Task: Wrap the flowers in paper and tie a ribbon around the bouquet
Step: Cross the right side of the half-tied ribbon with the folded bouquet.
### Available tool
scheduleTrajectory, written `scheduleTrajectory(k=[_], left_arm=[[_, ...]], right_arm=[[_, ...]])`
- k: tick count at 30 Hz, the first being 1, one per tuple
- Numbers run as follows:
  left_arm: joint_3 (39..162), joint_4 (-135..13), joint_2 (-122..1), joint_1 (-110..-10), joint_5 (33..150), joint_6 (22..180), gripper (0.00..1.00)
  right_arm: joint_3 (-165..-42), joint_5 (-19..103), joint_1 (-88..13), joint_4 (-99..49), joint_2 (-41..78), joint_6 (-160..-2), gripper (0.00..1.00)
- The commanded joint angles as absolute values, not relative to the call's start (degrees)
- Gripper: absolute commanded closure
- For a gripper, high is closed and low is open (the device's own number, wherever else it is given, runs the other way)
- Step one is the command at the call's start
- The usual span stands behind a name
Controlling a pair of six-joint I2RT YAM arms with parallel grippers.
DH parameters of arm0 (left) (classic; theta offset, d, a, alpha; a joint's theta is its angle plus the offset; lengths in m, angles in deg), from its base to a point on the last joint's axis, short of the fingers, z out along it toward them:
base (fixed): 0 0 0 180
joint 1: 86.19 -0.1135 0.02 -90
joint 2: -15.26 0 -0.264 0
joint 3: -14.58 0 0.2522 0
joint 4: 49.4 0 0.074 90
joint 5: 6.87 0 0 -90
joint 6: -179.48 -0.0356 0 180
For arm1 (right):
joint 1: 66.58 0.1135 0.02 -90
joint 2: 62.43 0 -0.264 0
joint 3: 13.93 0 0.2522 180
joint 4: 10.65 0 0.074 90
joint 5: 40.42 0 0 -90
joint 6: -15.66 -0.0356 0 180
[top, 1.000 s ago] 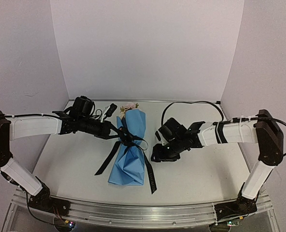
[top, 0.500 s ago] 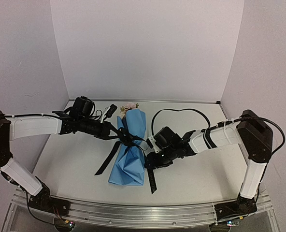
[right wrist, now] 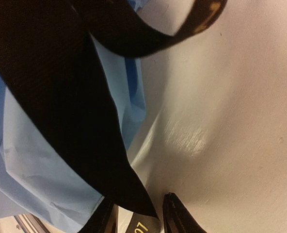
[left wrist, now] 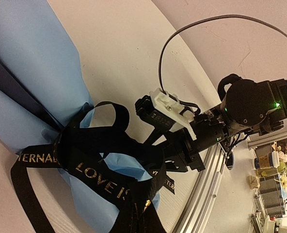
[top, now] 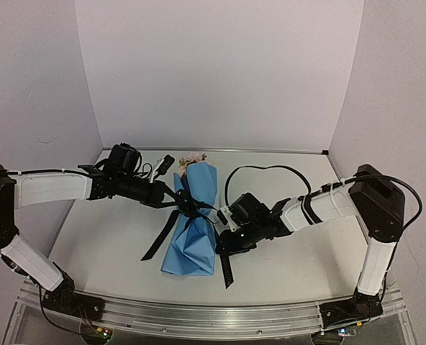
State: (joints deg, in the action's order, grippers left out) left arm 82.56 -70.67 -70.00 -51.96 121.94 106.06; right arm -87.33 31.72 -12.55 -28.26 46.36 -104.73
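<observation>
The right gripper (top: 224,243) has swung in beside the bouquet (top: 193,244); its jaws, narrowed but not yet clamped, straddle the tip of the ribbon (right wrist: 71,107) tail; the left gripper (top: 174,203) is fully closed, pinching ribbon at the bouquet's waist; tightening looks next.

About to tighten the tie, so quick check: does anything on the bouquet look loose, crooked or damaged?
The ribbon band sits slack, with loose loops standing off the paper rather than cinched flat. Its two tails trail unevenly, one to the left, one past the paper's near edge. The paper is creased, but no tear shows; nothing spilled.
</observation>
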Motion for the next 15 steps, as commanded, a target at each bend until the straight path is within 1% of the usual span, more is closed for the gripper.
scheduleTrajectory(k=[1,2,4,5,10,15], left_arm=[[84.2,-70.0,-69.1,-51.7,121.5,105.8,1.00],[84.2,-70.2,-68.9,-51.8,121.5,105.8,1.00],[84.0,-70.4,-68.7,-51.7,121.3,105.7,1.00],[84.0,-70.5,-68.6,-51.8,121.3,105.6,1.00],[83.8,-70.5,-68.2,-51.8,121.1,105.6,1.00],[83.7,-70.1,-67.8,-51.8,120.8,105.6,1.00]], right_arm=[[-86.0,30.5,-11.9,-26.7,45.1,-107.0,0.77],[-85.8,30.6,-12.0,-26.8,43.9,-107.6,0.85],[-85.8,30.4,-12.0,-27.8,41.5,-108.6,0.97],[-86.3,29.9,-12.0,-28.8,40.2,-109.2,1.00],[-92.3,23.0,-12.0,-32.1,36.4,-114.1,1.00],[-99.4,20.2,-12.3,-33.2,38.3,-122.0,1.00]])
